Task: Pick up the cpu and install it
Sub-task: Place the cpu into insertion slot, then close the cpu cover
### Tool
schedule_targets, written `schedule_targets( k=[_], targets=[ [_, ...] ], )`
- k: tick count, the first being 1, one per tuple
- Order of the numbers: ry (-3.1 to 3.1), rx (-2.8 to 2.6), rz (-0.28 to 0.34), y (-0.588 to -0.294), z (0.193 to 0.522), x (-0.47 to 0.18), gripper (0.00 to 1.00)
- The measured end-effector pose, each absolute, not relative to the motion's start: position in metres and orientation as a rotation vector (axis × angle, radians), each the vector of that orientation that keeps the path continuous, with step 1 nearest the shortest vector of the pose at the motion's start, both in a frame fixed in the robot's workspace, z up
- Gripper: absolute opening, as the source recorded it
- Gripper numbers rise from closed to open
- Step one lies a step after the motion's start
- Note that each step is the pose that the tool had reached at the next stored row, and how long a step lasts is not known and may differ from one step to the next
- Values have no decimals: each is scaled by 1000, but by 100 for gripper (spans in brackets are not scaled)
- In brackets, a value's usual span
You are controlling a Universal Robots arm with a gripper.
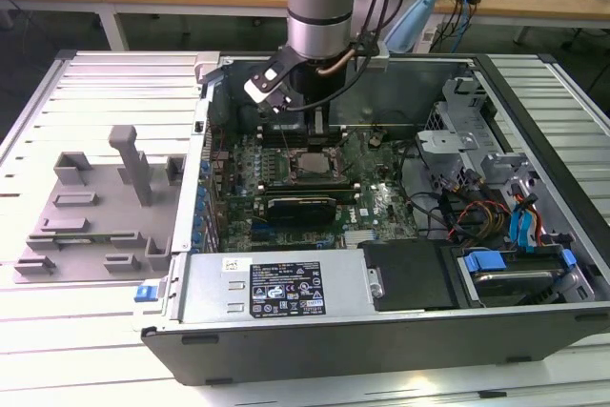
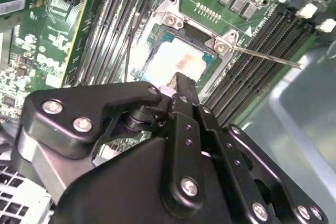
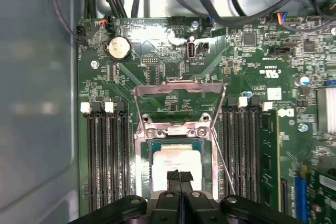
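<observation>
The cpu (image 1: 313, 165) is a flat silvery square lying in the socket on the green motherboard, inside the open computer case. It looks pale and glary in both wrist views (image 3: 173, 157) (image 2: 170, 61). My gripper (image 3: 180, 174) hangs right over the cpu's middle with its two black fingers pressed together and nothing visible between them. Its tip (image 2: 181, 80) is a few centimetres above the chip's top, not touching it. In the exterior view the gripper (image 1: 318, 131) reaches down into the case from the arm. The socket's metal load plate (image 3: 178, 90) stands swung open to the right of the cpu in that view.
A thin socket lever (image 2: 268, 57) sticks out beside the socket. Memory slots (image 3: 102, 156) flank it on both sides. A grey plastic fixture (image 1: 95, 207) lies on the table on the exterior view's left. The case holds a power supply (image 1: 276, 288), drive bays (image 1: 505, 269) and loose cables (image 1: 457, 207).
</observation>
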State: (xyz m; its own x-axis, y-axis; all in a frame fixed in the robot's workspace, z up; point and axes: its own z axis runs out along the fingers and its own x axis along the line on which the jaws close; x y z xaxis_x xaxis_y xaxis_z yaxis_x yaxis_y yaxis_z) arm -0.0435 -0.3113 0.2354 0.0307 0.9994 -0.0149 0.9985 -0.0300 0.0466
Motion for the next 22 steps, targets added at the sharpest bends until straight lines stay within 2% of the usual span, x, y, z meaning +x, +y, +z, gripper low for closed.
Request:
schedule_targets(
  k=[22],
  targets=[
    [2157, 2223, 34, -311, 255, -43, 11]
  ],
)
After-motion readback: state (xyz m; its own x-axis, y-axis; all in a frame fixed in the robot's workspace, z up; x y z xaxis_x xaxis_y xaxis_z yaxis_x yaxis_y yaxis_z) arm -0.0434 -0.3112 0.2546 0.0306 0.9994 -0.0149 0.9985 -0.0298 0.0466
